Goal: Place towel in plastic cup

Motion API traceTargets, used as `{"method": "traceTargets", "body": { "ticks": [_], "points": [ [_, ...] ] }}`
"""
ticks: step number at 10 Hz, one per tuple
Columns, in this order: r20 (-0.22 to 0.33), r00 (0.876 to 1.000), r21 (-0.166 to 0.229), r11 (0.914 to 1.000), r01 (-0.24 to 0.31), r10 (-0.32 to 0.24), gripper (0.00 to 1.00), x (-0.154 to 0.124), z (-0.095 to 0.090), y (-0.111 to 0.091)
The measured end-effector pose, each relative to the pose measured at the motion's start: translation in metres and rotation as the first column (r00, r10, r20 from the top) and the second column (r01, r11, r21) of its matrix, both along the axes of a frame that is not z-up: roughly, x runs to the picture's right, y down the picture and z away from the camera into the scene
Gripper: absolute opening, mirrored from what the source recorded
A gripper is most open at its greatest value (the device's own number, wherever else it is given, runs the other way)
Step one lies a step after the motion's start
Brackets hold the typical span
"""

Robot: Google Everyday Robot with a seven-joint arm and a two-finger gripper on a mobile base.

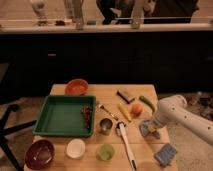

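Note:
The pale blue-grey towel lies on the wooden table at its right side, in front of an orange fruit. My gripper, at the end of the white arm that comes in from the right, is down on the towel and hides part of it. The light green plastic cup stands upright near the table's front edge, left of the towel and apart from it, with a long white tool between them.
A metal cup stands behind the green cup, next to a green tray. A white bowl and a dark red bowl are at the front left, a blue sponge at the front right. An orange bowl and a green pepper are further back.

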State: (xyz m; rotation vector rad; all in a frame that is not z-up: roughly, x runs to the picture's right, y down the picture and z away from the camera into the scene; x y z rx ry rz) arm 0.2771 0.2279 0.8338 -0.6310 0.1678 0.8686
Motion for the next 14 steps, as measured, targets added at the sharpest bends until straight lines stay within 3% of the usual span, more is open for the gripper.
{"method": "traceTargets", "body": {
  "ticks": [2,4,7,9,10,12,14],
  "points": [
    [0.025,0.998,0.07,0.9957,0.061,-0.063,0.0,-0.006,-0.024,-0.027],
    [0.045,0.991,0.121,0.9856,0.119,-0.125,0.0,-0.015,-0.039,-0.045],
    [0.084,0.969,0.177,0.9609,0.213,-0.23,0.0,-0.029,-0.053,-0.062],
    [0.168,0.925,0.205,0.9299,0.305,-0.341,0.0,-0.046,-0.065,-0.07],
    [0.214,0.894,0.216,0.9114,0.35,-0.394,0.0,-0.057,-0.073,-0.073],
    [0.286,0.835,0.229,0.8796,0.417,-0.47,0.0,-0.074,-0.09,-0.072],
    [0.333,0.789,0.247,0.8551,0.456,-0.517,0.0,-0.089,-0.108,-0.067]
  ]
}}
